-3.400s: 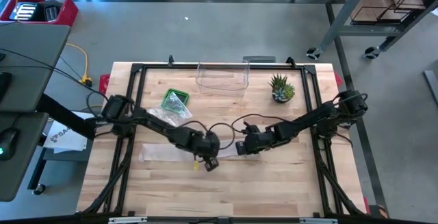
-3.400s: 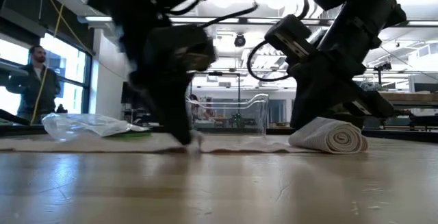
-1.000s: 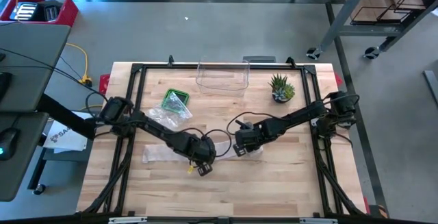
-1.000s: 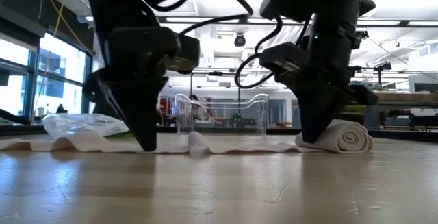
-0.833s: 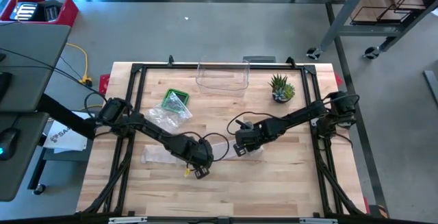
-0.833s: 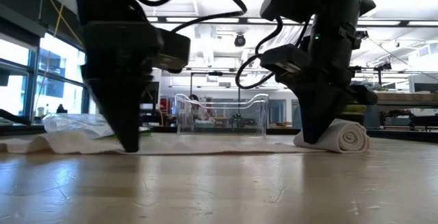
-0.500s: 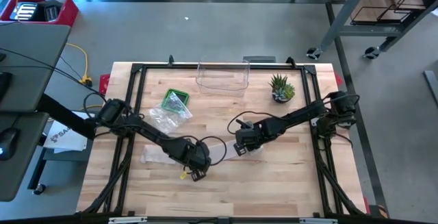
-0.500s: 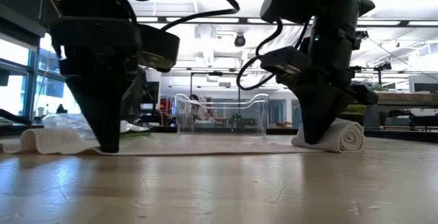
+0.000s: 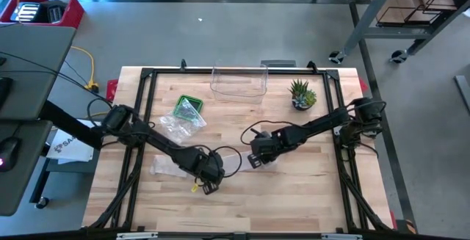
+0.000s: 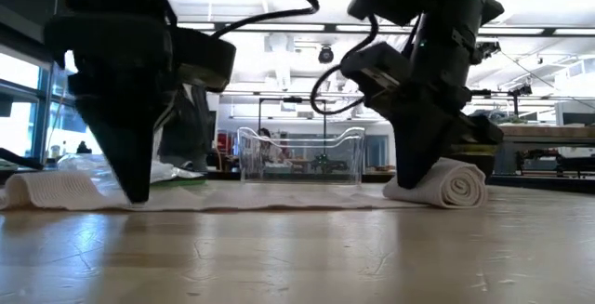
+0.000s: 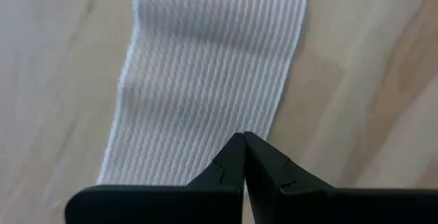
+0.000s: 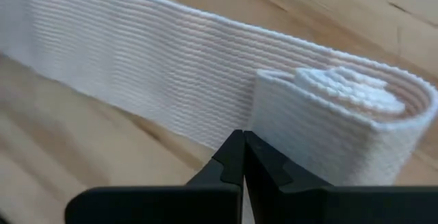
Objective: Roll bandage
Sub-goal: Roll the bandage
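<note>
A white ribbed bandage (image 9: 167, 168) lies across the middle of the table. Its loose strip (image 10: 279, 202) runs flat from a bunched left end (image 10: 46, 190) to a rolled-up part (image 10: 453, 183) at the right, which rests on its side. My left gripper (image 9: 208, 181) stands shut on the flat strip, left of the middle. My right gripper (image 9: 253, 159) is shut at the roll's left side, where the strip runs into it. My left gripper presses its shut fingertips (image 11: 243, 142) down on the flat strip (image 11: 205, 107), close to one long edge, coming steeply from above. The strip lies flat on the table under them. My right gripper sets its shut fingertips (image 12: 243, 138) against the foot of the roll (image 12: 321, 131), where the flat strip (image 12: 150, 73) enters it. It comes slanting from above. The roll rests on the table.
A clear plastic box (image 9: 239, 82) stands at the far edge, a small potted plant (image 9: 302, 93) at the far right. A green tray with a crumpled plastic bag (image 9: 183, 114) lies at the far left. A black frame (image 9: 147, 78) runs around the table.
My left gripper, still shut, has slid toward the table's left edge along the strip. The fold that stood up in the middle of the strip has gone flat, and the strip's left end has bunched up. The roll has shifted a little to the left.
</note>
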{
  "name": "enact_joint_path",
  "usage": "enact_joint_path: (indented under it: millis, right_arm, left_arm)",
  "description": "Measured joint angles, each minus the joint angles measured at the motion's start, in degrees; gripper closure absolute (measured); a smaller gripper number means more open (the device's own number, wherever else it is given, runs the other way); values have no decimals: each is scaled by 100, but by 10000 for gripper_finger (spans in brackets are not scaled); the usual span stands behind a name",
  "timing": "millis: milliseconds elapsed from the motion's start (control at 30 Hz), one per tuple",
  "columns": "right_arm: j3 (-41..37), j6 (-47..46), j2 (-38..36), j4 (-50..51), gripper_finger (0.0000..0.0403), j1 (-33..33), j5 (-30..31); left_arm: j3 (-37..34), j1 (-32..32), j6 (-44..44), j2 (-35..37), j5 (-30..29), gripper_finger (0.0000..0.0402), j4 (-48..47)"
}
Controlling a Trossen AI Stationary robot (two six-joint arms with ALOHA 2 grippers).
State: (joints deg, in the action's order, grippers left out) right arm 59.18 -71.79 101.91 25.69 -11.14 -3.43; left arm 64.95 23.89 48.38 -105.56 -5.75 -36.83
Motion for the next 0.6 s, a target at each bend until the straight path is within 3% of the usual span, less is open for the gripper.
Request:
enact_joint_path:
  millis: [300, 500, 600]
  right_arm:
    - [0, 464, -704, 29, 403, 153, 221]
    - [0, 918, -1105, 744, 403, 453, 280]
    - [0, 1153, -1204, 1472, 403, 529, 230]
  left_arm:
    - [16, -266, 0, 272, -66, 401, 22]
    - [186, -415, -4, 315, -371, 402, 5]
    - [315, -590, -326, 272, -323, 402, 715]
